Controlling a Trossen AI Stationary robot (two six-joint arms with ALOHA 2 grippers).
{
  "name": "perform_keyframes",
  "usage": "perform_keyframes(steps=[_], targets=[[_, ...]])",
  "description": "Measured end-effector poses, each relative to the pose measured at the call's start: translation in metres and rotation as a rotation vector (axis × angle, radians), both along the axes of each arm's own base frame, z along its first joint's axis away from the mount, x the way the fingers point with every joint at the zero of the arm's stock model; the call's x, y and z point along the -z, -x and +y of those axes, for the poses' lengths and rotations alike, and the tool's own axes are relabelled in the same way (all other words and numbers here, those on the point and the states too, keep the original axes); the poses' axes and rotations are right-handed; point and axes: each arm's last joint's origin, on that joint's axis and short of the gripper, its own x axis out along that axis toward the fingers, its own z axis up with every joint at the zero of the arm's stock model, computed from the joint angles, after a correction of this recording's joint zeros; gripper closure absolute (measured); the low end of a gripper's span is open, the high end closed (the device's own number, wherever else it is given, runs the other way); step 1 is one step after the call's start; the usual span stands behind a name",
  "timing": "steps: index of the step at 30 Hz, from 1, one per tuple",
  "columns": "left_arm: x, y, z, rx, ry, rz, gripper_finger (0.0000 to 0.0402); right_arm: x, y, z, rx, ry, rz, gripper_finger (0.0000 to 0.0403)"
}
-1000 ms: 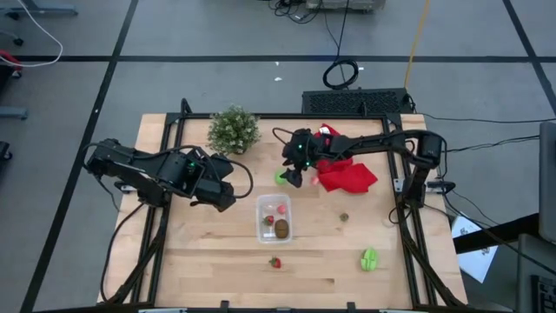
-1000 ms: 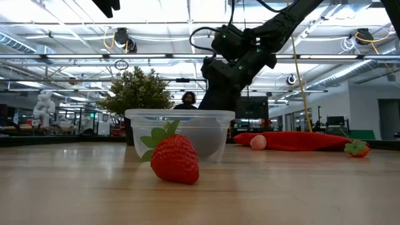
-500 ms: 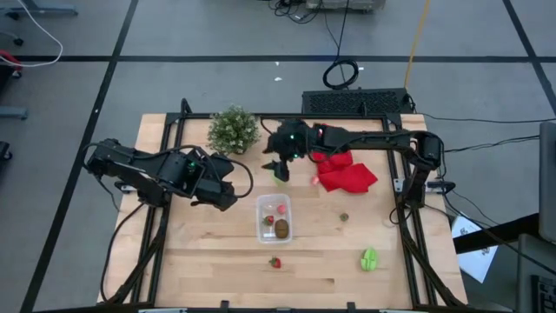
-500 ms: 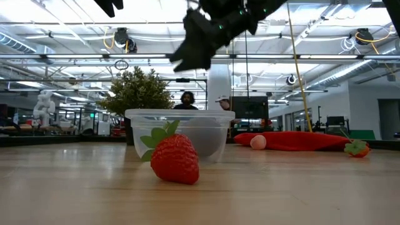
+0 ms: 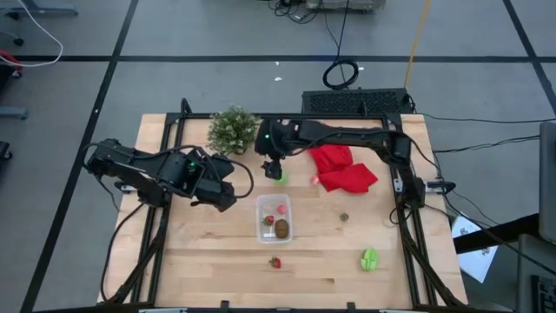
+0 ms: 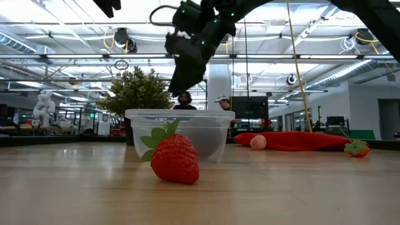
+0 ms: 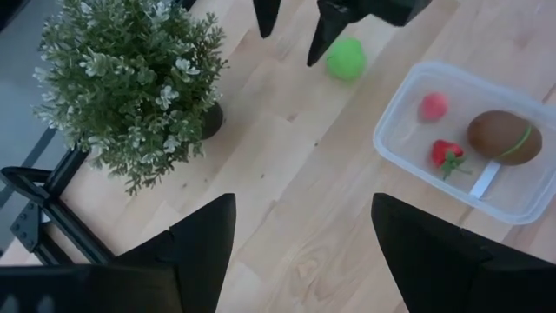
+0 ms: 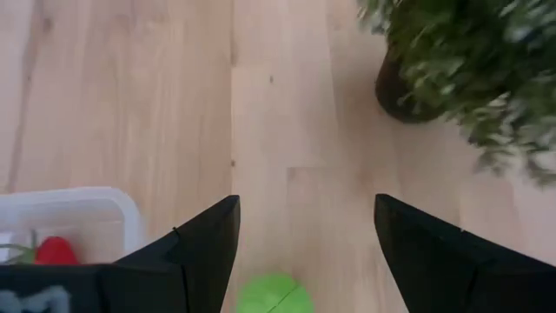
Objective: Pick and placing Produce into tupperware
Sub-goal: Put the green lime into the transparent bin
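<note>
The clear tupperware (image 5: 275,219) stands mid-table and holds a brown oval (image 7: 504,136), a strawberry (image 7: 447,153) and a pink piece (image 7: 433,106). A round green piece (image 5: 279,176) lies on the wood just beyond it. My right gripper (image 5: 274,163) hovers open above that green piece (image 8: 275,296), touching nothing. In the left wrist view its two fingertips (image 7: 294,30) hang beside the green piece (image 7: 347,59). Another strawberry (image 5: 275,262), a green piece (image 5: 370,258) and a pink piece (image 5: 314,180) lie loose on the table. My left gripper (image 5: 224,191) waits open at the left.
A bushy potted plant (image 5: 233,129) stands at the far left, close to my right gripper. A red cloth (image 5: 343,169) lies at the far right. A second loose strawberry (image 5: 344,216) sits right of the tub. Bare wood lies along the near edge.
My right gripper has risen and swung toward the table's far left, toward the plant, rolling somewhat as it went. Its fingers have stayed open. The green piece has stayed on the wood below it.
</note>
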Motion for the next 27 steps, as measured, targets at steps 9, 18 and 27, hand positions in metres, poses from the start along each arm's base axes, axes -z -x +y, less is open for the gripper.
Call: perform_keyframes(steps=[9,18,27], targets=[[-0.002,0.004,0.001,0.032,-0.012,0.019,0.0128,0.038,0.017,0.003,0.014,-0.054,0.194,0.0146],[-0.003,0.004,0.002,0.026,-0.03,0.008,0.0128,0.074,0.03,0.011,0.006,-0.072,0.279,0.0146],[-0.003,0.004,0.002,-0.009,-0.017,-0.009,0.0128,0.073,0.025,0.014,-0.008,-0.058,0.236,0.0146]])
